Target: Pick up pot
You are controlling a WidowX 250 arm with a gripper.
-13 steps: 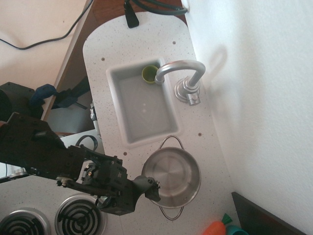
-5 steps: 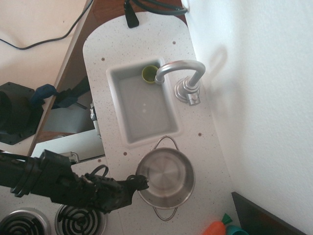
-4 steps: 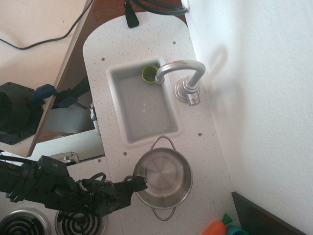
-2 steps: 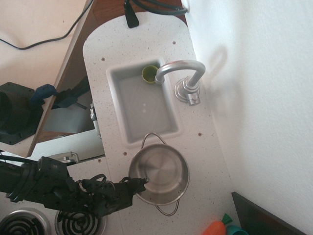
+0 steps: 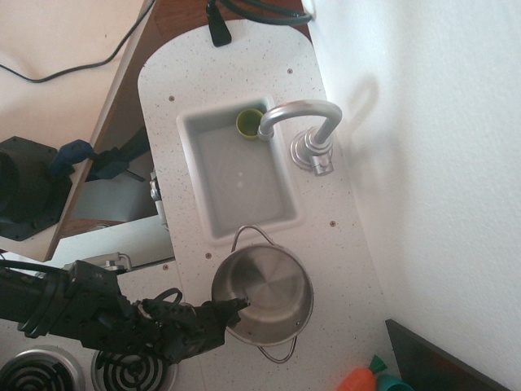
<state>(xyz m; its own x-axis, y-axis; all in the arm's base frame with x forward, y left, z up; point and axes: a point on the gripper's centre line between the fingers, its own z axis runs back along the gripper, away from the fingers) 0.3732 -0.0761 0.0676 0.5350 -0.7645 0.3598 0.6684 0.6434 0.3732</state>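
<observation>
The dark claw [image 5: 237, 305] is pinching the near rim of the pot [image 5: 263, 294], reaching in from the left. The pot is sitting just beyond the claw on the white table [image 5: 342, 269], with the sink [image 5: 238, 174] farther up.

The robot arm [image 5: 89, 314] is black all over, built from blocky, angular housings with a matte finish. Thin black cables loop out of the wrist section near its front end, and a small pale grey metal part on the stove unit sits behind the arm. The arm narrows toward dark, slim fingers [image 5: 236, 305], whose fine details are too small and dark to make out.
</observation>
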